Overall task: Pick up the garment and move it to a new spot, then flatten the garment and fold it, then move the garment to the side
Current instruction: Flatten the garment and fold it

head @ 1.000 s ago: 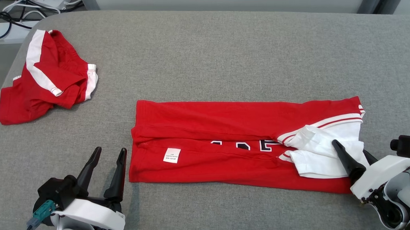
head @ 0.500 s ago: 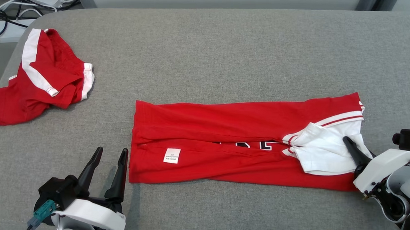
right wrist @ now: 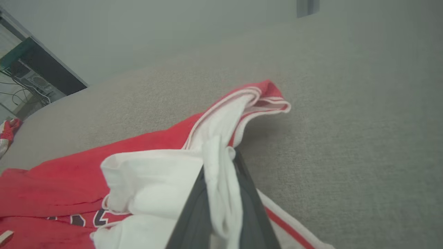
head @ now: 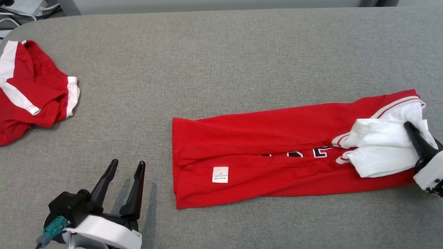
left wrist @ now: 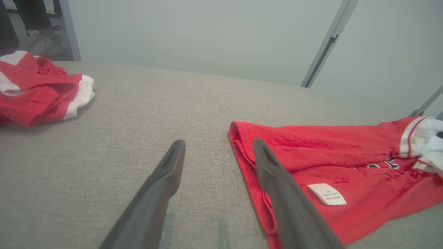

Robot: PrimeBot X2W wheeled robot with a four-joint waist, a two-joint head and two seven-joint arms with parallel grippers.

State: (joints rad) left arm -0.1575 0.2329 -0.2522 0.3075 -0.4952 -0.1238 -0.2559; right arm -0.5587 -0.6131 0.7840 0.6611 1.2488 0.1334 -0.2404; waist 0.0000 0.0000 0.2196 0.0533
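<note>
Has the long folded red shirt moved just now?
Yes: the folded shirt slid to the robot's right, away from the crumpled garment; their gap widened.

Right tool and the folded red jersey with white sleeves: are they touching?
Touching. The right wrist view shows the right tool shut on the folded red jersey, white sleeve fabric pinched between its dark fingers.

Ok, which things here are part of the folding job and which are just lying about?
Part of the job:
- shirt, folded into a long strip
- right gripper, shut on the shirt's white end
- left gripper, open, near the shirt's other end

Lying about:
- crumpled red garment, far left
- shoe, on the floor beyond it
</note>
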